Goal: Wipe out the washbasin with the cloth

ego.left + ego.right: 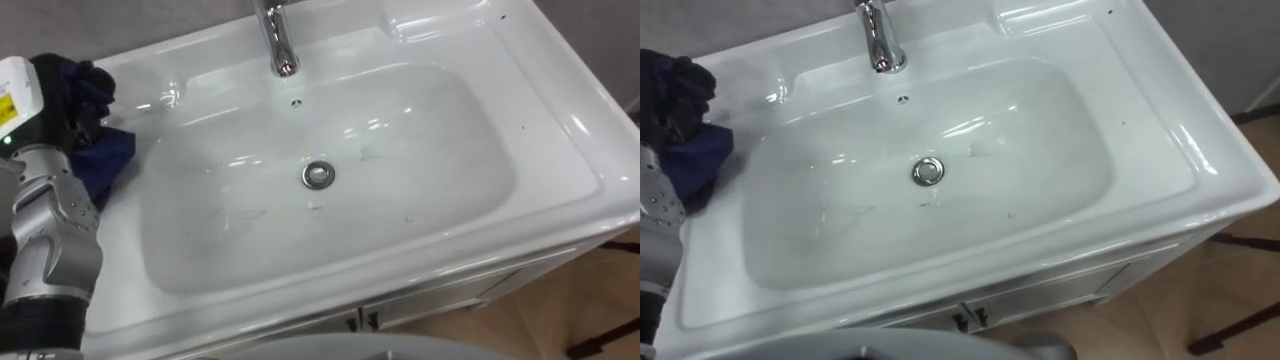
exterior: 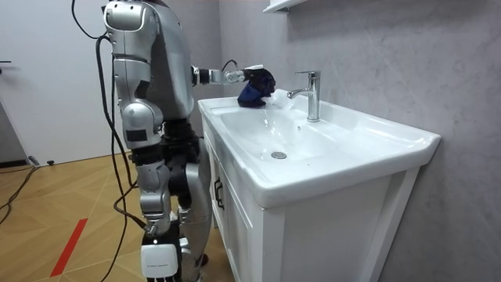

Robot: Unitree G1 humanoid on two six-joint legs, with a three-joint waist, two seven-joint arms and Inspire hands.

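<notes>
A white basin (image 1: 560, 120) lies before me, with a chrome drain (image 1: 318, 174) in the middle of its bowl. My left hand (image 1: 72, 88) is at the basin's far left rim, its dark fingers curled round a dark blue cloth (image 1: 108, 158) that hangs down onto the rim. In the room view I stand at the front of the basin cabinet, with the left hand (image 2: 250, 76) reaching out over the back corner and the cloth (image 2: 252, 95) bunched under it, close to the faucet. A few small dark specks show on the bowl's surface.
A chrome faucet (image 1: 278, 40) stands at the back middle of the basin, just right of the cloth. The white cabinet (image 2: 235, 211) with dark handles is below the basin. A grey wall runs behind, and the floor is wood.
</notes>
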